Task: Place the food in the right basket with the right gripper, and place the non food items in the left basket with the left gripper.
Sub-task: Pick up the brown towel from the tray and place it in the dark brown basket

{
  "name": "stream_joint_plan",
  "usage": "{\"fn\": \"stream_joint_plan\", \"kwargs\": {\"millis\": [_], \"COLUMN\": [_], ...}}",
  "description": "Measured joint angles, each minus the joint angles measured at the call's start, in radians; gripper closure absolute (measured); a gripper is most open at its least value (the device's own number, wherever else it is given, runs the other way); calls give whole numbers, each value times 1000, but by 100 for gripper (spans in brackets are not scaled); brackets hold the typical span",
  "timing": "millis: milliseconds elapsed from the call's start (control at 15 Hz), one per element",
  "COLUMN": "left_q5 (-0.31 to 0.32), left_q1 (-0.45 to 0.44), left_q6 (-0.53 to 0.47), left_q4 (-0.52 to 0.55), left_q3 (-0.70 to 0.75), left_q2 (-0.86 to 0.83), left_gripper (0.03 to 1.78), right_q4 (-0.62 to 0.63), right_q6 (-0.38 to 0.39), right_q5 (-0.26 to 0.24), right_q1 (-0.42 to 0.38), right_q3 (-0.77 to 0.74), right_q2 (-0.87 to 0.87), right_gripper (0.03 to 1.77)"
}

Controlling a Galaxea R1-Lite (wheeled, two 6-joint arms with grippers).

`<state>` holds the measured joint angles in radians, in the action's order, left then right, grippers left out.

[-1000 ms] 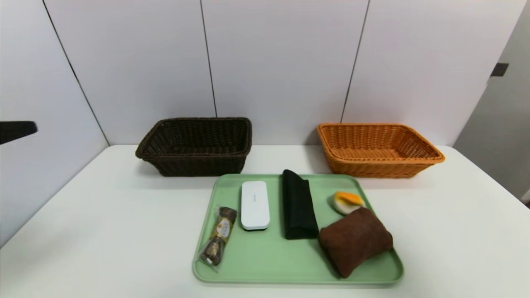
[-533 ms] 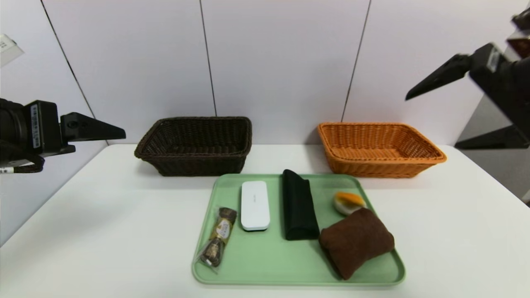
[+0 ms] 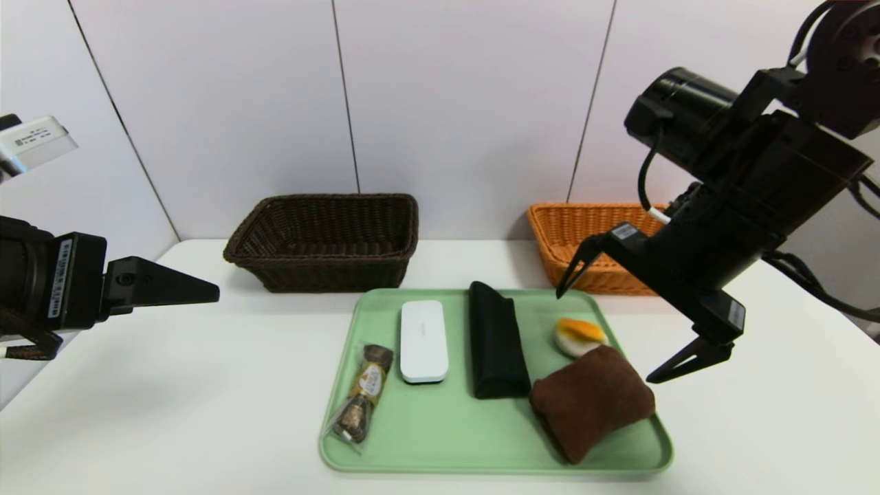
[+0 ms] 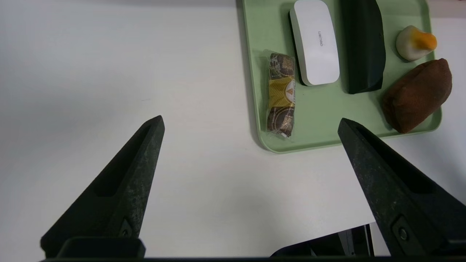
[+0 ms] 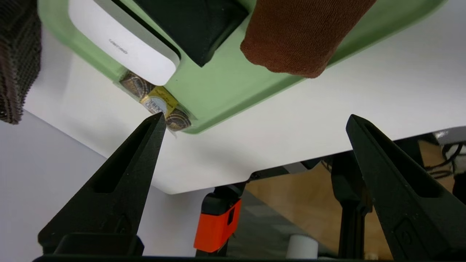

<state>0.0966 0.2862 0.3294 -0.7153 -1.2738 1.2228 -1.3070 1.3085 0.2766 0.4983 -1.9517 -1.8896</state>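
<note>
White wall panels with thin dark seams stand behind a white tabletop [image 3: 206, 385], and on it I have a green tray [image 3: 440, 440] with everything still to be sorted. Its near-left corner holds the wrapped sweets [image 3: 368, 388]; beside them lie the white slab [image 3: 423, 344] and the black cloth roll [image 3: 496, 344]. The cream bun [image 3: 579, 337] sits at the far right, against the brown towel [image 3: 591, 402]. I have the right gripper [image 3: 605, 337] wide open and empty above the bun's side of the tray, partly hiding the orange basket [image 3: 553, 240]. The left gripper [image 4: 251, 118], also spread and empty, waits over the tabletop left of the tray, short of the dark basket [image 3: 330, 261]. I judge the step to be a first food pick. For the bun, I would straddle it squarely, keep the towel out of the bite and close softly, since it may squash. For the sweets, I would grip across the narrow middle, because the loose wrapper could slip. The tray's raised rim could catch a low fingertip.
</note>
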Motion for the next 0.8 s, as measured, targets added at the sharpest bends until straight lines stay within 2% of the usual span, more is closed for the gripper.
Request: {"fn": "stream_joint_plan", "kwargs": {"millis": [333,600,800], "left_q5": [-2,2,2], "left_q1": [5,5,5], "left_q6": [0,-1,1], "left_q4": [84,87,86], "left_q3": [76,90,91], "left_q2": [-12,-21,-25], "left_gripper": [12,12,12], "right_q4": [-1,27,71], "right_q6": [-8,-47,-45], "right_q5": [6,5,12], "right_q1": [-12,-50,-60], "right_q3": [70,161,214], "right_q2": [-70,-79,-80], "right_gripper": [9,9,9]}}
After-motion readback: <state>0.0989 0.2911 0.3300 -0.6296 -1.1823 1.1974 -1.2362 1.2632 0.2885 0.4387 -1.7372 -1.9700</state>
